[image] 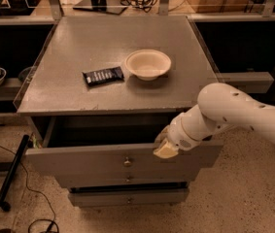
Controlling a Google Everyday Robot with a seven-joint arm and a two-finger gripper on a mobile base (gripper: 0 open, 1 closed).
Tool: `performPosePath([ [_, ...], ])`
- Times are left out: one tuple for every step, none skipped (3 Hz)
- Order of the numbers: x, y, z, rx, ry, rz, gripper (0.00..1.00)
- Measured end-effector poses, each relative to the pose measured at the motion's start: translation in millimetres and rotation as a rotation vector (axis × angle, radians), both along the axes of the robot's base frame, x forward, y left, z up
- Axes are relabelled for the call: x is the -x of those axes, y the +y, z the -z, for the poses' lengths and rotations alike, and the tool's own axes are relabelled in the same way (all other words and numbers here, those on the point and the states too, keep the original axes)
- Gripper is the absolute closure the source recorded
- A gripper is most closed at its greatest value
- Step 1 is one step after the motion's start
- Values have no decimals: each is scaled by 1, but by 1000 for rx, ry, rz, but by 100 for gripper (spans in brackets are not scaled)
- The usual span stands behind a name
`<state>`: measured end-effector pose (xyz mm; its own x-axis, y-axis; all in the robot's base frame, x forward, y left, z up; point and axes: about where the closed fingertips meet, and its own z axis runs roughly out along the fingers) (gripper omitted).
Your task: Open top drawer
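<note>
Outward toward camera juts the top drawer (88, 162), spanning left-right; end effector (166, 148) on rim, grip unclear.

The arm (239, 111) enters from the right edge of the view and runs leftward and slightly downward; its shell is white, rounded and marked with small dark holes; the thick forearm section narrows into a ribbed white wrist (191, 129); the wrist is angled down and to the left; the gripper (165, 148) sits at the arm's lower left end, just right of the view's centre and below mid-height; its cream-coloured tip points down and left; the gripper is the leftmost part of the arm.
</note>
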<state>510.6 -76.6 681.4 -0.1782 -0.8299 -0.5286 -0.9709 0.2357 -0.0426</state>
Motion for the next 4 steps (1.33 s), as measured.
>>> performPosePath([
  [0, 0, -2, 0, 0, 0, 100],
  [13, -9, -7, -17, 2, 29, 100],
  [13, -9, -7, -17, 2, 29, 100],
  [24, -15, -11, -29, 4, 51, 100],
])
